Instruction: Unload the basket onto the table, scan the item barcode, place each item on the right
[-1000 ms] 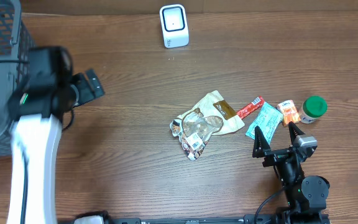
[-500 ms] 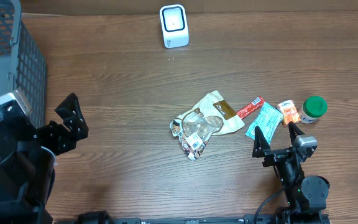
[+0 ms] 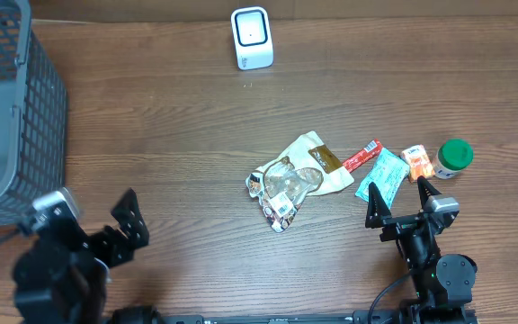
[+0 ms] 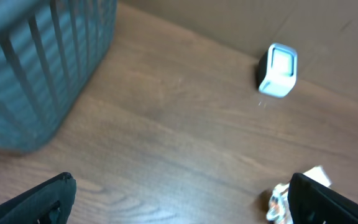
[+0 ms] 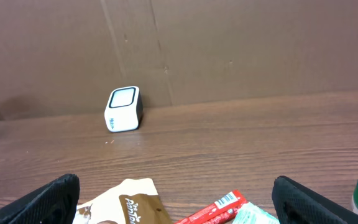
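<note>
A white barcode scanner (image 3: 251, 38) stands at the table's far edge, also in the left wrist view (image 4: 277, 70) and the right wrist view (image 5: 123, 109). A heap of items lies centre-right: a cream and brown pouch (image 3: 317, 162), a crumpled clear wrapper (image 3: 281, 189), a red stick pack (image 3: 362, 156), a teal packet (image 3: 383, 173), a small orange pack (image 3: 417, 162) and a green-lidded jar (image 3: 455, 157). My right gripper (image 3: 400, 200) hangs open just in front of the teal packet, holding nothing. My left gripper (image 3: 126, 225) is open and empty at the front left, far from the items.
A grey mesh basket (image 3: 7, 108) fills the far-left corner and looms at the left of the left wrist view (image 4: 36, 68). Bare wood stretches between the basket, the scanner and the heap. A brown cardboard wall backs the table.
My left arm has swung from beside the basket down to the front-left corner of the table. The right arm and the items have not moved.
</note>
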